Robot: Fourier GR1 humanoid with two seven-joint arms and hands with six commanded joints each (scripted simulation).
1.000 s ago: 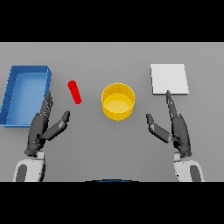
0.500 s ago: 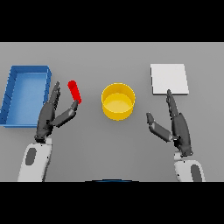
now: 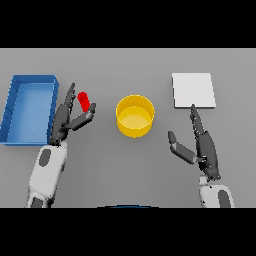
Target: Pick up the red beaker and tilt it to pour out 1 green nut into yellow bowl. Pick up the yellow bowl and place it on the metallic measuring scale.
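The step in hand looks like the grasp of the red beaker [image 3: 84,101], which comes before any pouring. To do it well, the left hand [image 3: 67,119] should settle so the beaker sits deep between thumb and fingers before anything curls, and the closure should land on the beaker's middle, not its tip, so it does not squirt out sideways. Since the beaker appears tilted on the table, the grip should also allow a later tip toward the yellow bowl [image 3: 135,116] without regrasping, and only 1 green nut is meant to leave it; no nut can be made out from here.

Taking the yellow bowl as the landmark: the red beaker lies to the bowl's left, apart from it, about level with the bowl's far rim. The left hand is just left of and slightly nearer than the beaker, fingers straight and spread wide, holding nothing. The long fingers run up along the beaker's left side while the thumb reaches out just below its near end, so the beaker sits at the mouth of the open span; whether anything touches it cannot be told. The blue bin [image 3: 30,107] stands further left of the bowl, beyond the hand.

The measuring scale [image 3: 193,90] sits up and to the right of the bowl. The right hand [image 3: 204,150] rests below and right of the bowl, fingers relaxed and empty.
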